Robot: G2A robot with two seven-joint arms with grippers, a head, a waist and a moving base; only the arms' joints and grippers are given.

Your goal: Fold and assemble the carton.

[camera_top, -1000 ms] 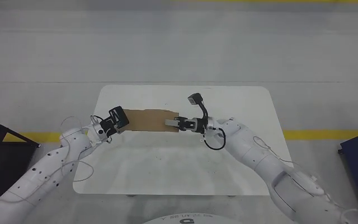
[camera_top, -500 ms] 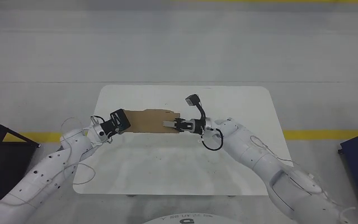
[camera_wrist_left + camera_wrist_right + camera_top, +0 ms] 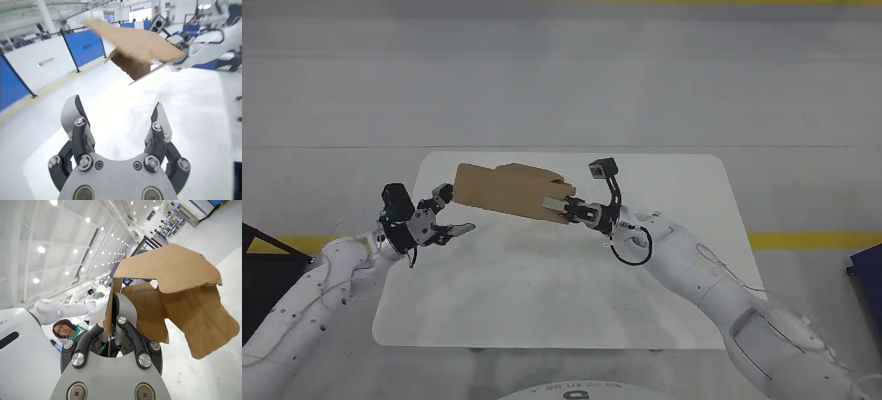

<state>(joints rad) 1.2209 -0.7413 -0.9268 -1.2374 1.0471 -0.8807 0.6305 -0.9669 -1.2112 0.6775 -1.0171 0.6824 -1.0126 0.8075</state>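
The brown carton [image 3: 510, 190] hangs partly opened out and tilted above the white table [image 3: 662, 280], lifted off its surface. My right gripper [image 3: 560, 208] is shut on the carton's right end, and in the right wrist view the carton [image 3: 170, 291] has its flaps spread beyond my right gripper [image 3: 113, 306]. My left gripper [image 3: 449, 213] stands open with nothing between its fingers, low over the table's left part and apart from the carton's left end. Seen from the left wrist, the carton [image 3: 136, 47] floats ahead of my open left gripper [image 3: 119, 111].
The white table's front half [image 3: 562, 310] is bare. A grey floor with a yellow line [image 3: 802, 240] surrounds the table. Blue and white barriers [image 3: 47, 58] stand in the room behind.
My left gripper has let go of the carton's left end and drawn back to the left, now open. My right gripper has raised and tilted the carton off the table.
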